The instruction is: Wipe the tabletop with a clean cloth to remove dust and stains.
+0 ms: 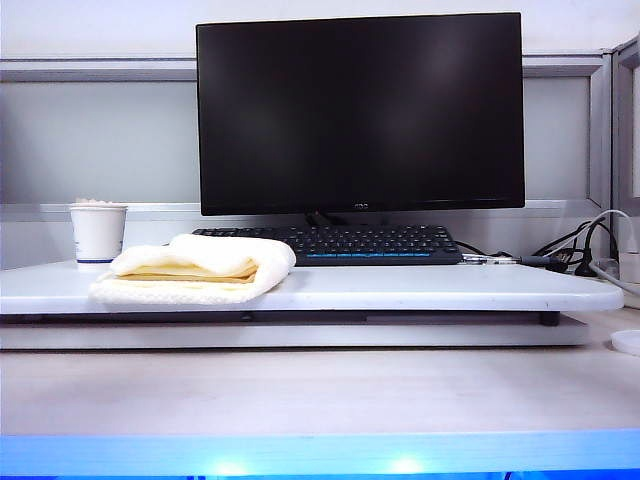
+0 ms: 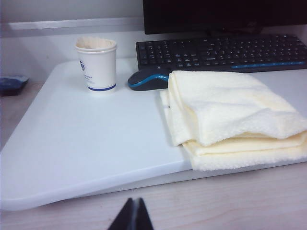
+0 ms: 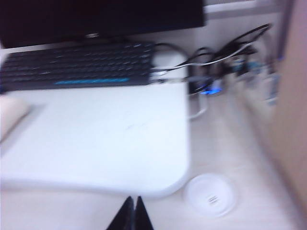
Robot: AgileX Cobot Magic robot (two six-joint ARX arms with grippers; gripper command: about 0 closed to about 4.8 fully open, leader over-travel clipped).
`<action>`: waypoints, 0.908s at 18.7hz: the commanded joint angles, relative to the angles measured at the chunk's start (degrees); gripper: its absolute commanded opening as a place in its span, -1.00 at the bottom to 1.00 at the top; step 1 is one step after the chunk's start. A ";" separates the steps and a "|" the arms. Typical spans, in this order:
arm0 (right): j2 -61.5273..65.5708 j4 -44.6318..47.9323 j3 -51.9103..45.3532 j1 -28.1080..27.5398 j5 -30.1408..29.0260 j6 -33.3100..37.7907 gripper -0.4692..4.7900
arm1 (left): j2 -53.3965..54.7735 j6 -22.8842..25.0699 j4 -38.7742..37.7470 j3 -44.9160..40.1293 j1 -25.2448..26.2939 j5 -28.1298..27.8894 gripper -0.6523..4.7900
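Cloth (image 1: 195, 270): folded, cream-yellow, lying left of centre in your exterior view on the tabletop (image 1: 420, 288), beside the paper cup (image 1: 98, 233). Left gripper (image 2: 132, 215): tips pressed together, holding nothing, low over the desk. Right gripper (image 3: 131, 214): blurred, seemingly pressed together too, near the board's rounded corner.
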 commanded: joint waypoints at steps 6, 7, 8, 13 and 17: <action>-11.23 -7.30 -10.60 0.22 -0.26 1.05 -0.85 | 0.02 2.21 -1.49 -0.09 0.09 -5.46 -0.78; -11.23 -7.02 -11.26 0.22 -0.24 0.85 -0.85 | 0.02 2.23 -2.45 -0.11 0.09 -7.13 -0.78; -11.23 -6.97 -11.98 0.22 -0.26 0.79 -0.85 | 0.02 2.25 -3.82 -0.11 0.09 -10.25 -0.78; -11.23 -6.97 -11.98 0.22 -0.26 -0.39 -0.85 | 0.02 1.99 -6.95 -0.02 0.07 -13.94 -0.78; -11.23 -6.91 -11.96 0.20 -0.07 -0.39 -0.85 | 0.02 1.99 -6.95 -0.02 0.07 -13.94 -0.78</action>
